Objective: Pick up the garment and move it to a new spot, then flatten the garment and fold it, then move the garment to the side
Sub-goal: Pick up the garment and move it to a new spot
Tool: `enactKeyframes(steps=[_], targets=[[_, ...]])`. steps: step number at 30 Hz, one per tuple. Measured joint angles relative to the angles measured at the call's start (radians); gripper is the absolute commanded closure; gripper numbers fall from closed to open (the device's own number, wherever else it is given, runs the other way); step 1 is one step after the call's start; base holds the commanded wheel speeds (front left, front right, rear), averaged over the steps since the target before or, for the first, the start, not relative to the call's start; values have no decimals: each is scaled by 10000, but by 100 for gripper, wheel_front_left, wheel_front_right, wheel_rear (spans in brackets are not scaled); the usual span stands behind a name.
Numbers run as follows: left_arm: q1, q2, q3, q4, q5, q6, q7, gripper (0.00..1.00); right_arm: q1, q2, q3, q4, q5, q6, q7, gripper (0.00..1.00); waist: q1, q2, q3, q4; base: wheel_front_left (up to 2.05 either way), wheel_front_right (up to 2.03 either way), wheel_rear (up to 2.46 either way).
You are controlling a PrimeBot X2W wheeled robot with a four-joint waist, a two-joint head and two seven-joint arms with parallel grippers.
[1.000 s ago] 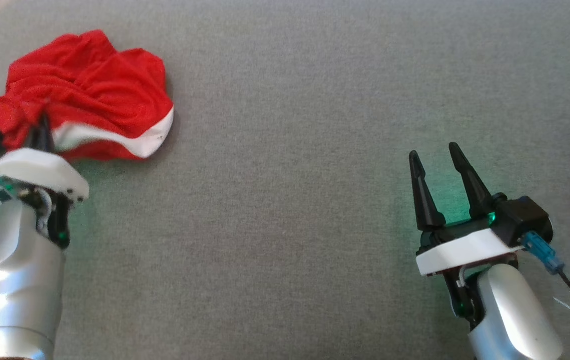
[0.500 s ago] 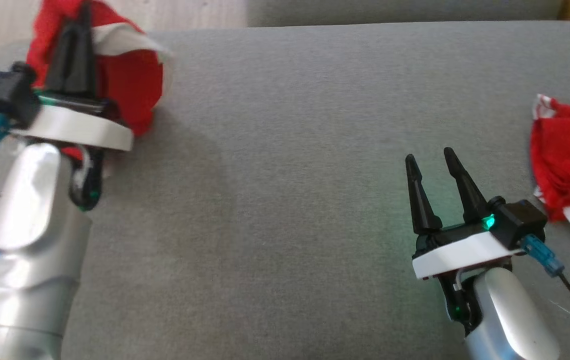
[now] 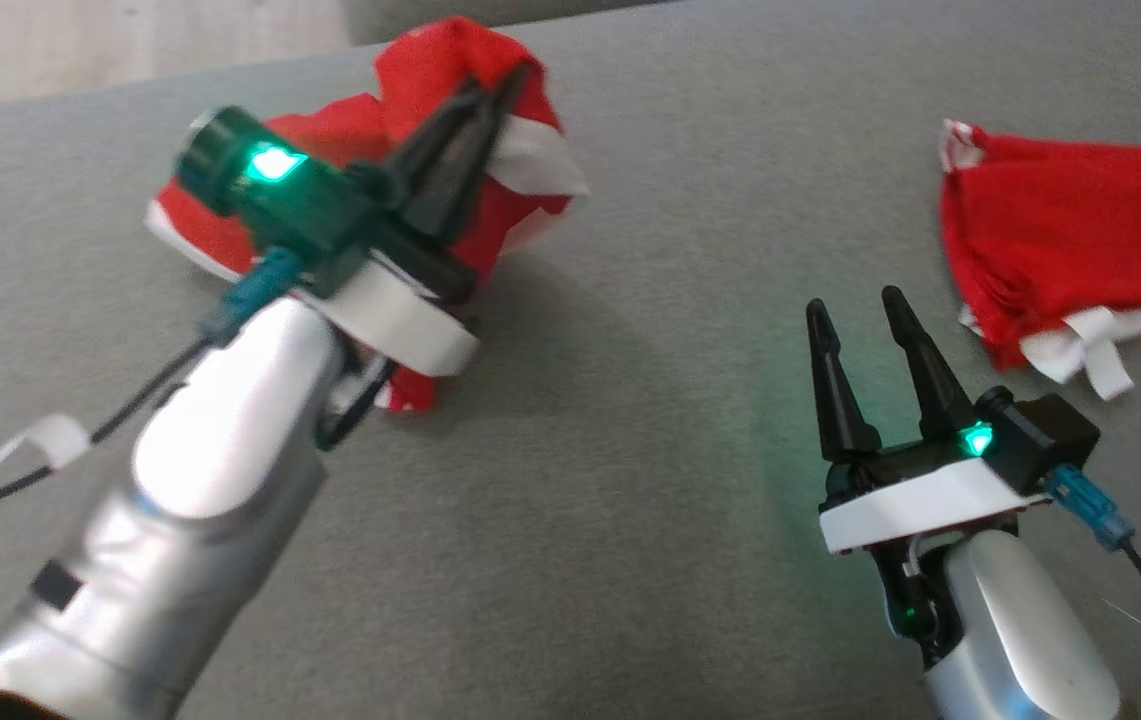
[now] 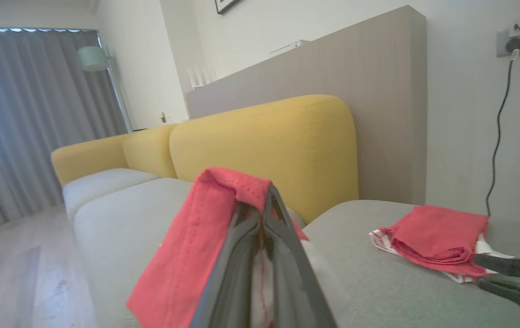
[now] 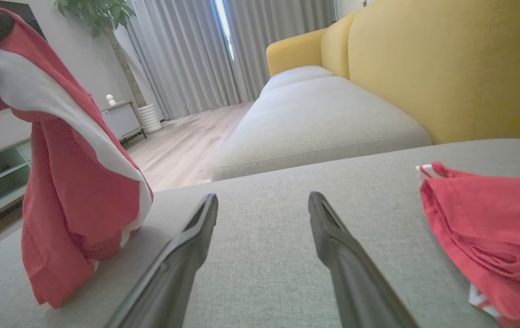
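Well, the left hand [image 3: 502, 88] has its two dark fingers pressed tight together, pinching a fold of the red garment [image 3: 430, 60] right at the fingertips. The cloth is lifted off the grey sofa seat [image 3: 630, 450] at that pinch and drapes down both sides of the fingers. A broad white band runs across it, and its lower folds reach the cushion beneath the wrist. From the right wrist view it hangs as a tall, slack bundle on the far left of the seat, with its bottom hem on the cushion. It is well apart from the other arm.

The right hand [image 3: 854, 300] sits low over the seat near the front edge with its fingers spread wide and nothing between them. The grey fabric shows plainly in the gap.

Counting up, I see two red garments. One is the piece in the left hand. The other is a folded garment [image 3: 1060, 250] with white trim, lying flat on the seat just beyond and to the outer side of the right hand, touching neither finger. There are two hands, one pinching and one spread. Behind the seat stands a yellow backrest [image 4: 264, 136].
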Motion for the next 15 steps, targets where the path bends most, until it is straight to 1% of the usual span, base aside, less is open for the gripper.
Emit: enactKeyframes(steps=[6,7,8,11,13,15], targets=[[-312,-706,-886,945,-307,0,-21,100,-29,0,128,-50,159,0,0,0,0,0,299,-749,0,0,0],[-337,-857,-1016,1177,-332,0,-67,95,-36,0,150,-46,211,0,0,0,1,0,344,-862,0,0,0],[-341,-1035,-1108,1438,-332,0,-136,1,-40,0,165,-42,245,0,0,0,1,0,387,-974,0,0,0],[-350,-1453,-1340,2151,-257,12,-376,0,-47,0,203,-38,318,0,0,0,1,0,479,-1248,0,0,0],[-349,-1624,-1363,2500,-217,104,-543,0,-47,0,207,-38,318,0,0,0,1,0,503,-1357,0,0,0],[-349,-1722,-1361,2690,-219,102,-673,0,-46,0,165,-35,316,0,0,0,0,0,480,-1354,0,0,0]])
